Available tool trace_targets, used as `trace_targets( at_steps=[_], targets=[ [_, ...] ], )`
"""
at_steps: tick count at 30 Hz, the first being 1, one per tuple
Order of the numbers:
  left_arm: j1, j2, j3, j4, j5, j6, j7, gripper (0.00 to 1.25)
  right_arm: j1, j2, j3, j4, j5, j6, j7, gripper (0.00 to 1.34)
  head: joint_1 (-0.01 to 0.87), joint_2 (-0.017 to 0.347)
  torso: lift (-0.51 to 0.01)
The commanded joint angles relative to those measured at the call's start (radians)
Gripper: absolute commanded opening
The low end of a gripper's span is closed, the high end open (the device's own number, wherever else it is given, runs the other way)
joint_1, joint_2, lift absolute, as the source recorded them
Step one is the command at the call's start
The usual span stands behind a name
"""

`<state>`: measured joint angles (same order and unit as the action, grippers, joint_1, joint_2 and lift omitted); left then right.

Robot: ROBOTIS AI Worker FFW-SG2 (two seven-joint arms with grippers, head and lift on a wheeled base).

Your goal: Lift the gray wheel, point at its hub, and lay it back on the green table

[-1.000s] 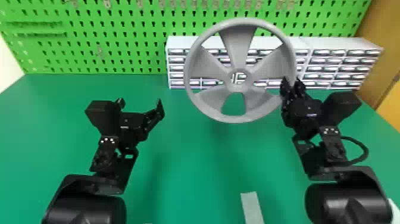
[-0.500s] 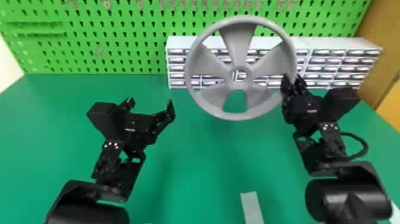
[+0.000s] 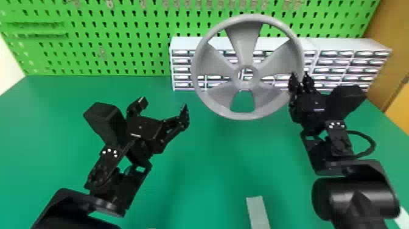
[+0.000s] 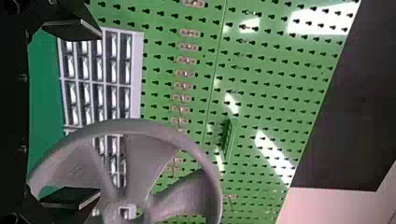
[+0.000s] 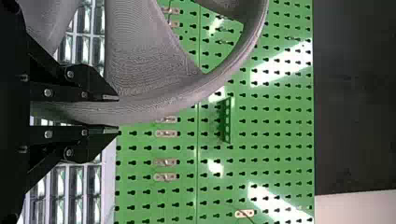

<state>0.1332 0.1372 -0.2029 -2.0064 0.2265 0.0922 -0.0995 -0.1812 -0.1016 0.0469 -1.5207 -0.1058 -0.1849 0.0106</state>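
Observation:
Upright above the green table (image 3: 207,170), the gray wheel (image 3: 243,114) faces the head camera, held at its right rim by my right gripper (image 3: 300,82). In the right wrist view, my right gripper (image 5: 117,114) is shut on the rim of the gray wheel (image 5: 144,60), one finger on each side. My left gripper (image 3: 164,105) is open and empty to the left of the wheel, apart from it, its fingers spread wide. In the left wrist view, the fingers of my left gripper (image 4: 99,114) stand far apart, with the gray wheel (image 4: 212,186) beyond them.
White drawer units (image 3: 350,45) line the table's back edge behind the wheel, in front of a green pegboard (image 3: 121,45). A light gray strip (image 3: 258,213) lies on the table near the front. A brown panel (image 3: 392,45) stands at the right.
My left arm has moved right toward the wheel and turned somewhat, its gripper staying open. The wheel and my right gripper have hardly moved, with a slight rise of the wheel.

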Motion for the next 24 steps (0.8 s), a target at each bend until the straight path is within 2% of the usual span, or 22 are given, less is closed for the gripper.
trace_targets(
  at_steps=[1, 4, 6, 20, 22, 23, 24],
  targets=[
    [0.016, 0.019, -0.006, -0.023, -0.001, 0.018, -0.037, 1.14, -0.015, -0.001, -0.002, 0.010, 0.006, -0.001, -0.001, 0.15, 0.692, 0.048, -0.093],
    [0.019, 0.021, 0.008, -0.028, -0.001, 0.018, -0.109, 1.14, -0.023, -0.001, -0.002, 0.017, 0.009, -0.001, -0.004, 0.15, 0.692, 0.048, -0.093],
    [0.020, 0.021, 0.010, -0.037, -0.004, 0.018, -0.124, 1.14, -0.027, -0.001, -0.001, 0.019, 0.015, -0.001, -0.006, 0.15, 0.692, 0.048, -0.093],
    [0.023, 0.059, 0.003, -0.086, -0.027, 0.029, -0.132, 1.12, -0.043, -0.003, 0.008, 0.033, 0.023, -0.001, -0.021, 0.15, 0.692, 0.048, -0.093],
    [0.019, 0.061, 0.000, -0.086, -0.026, 0.035, -0.134, 1.02, -0.047, -0.003, 0.010, 0.034, 0.023, -0.001, -0.021, 0.15, 0.692, 0.048, -0.093],
    [0.011, 0.062, -0.006, -0.087, -0.019, 0.058, -0.132, 0.81, -0.047, -0.003, 0.011, 0.034, 0.025, -0.001, -0.023, 0.15, 0.692, 0.048, -0.093],
    [0.008, 0.064, -0.010, -0.087, -0.013, 0.080, -0.128, 0.54, -0.046, -0.003, 0.010, 0.034, 0.025, -0.001, -0.021, 0.15, 0.692, 0.048, -0.093]
  ],
)
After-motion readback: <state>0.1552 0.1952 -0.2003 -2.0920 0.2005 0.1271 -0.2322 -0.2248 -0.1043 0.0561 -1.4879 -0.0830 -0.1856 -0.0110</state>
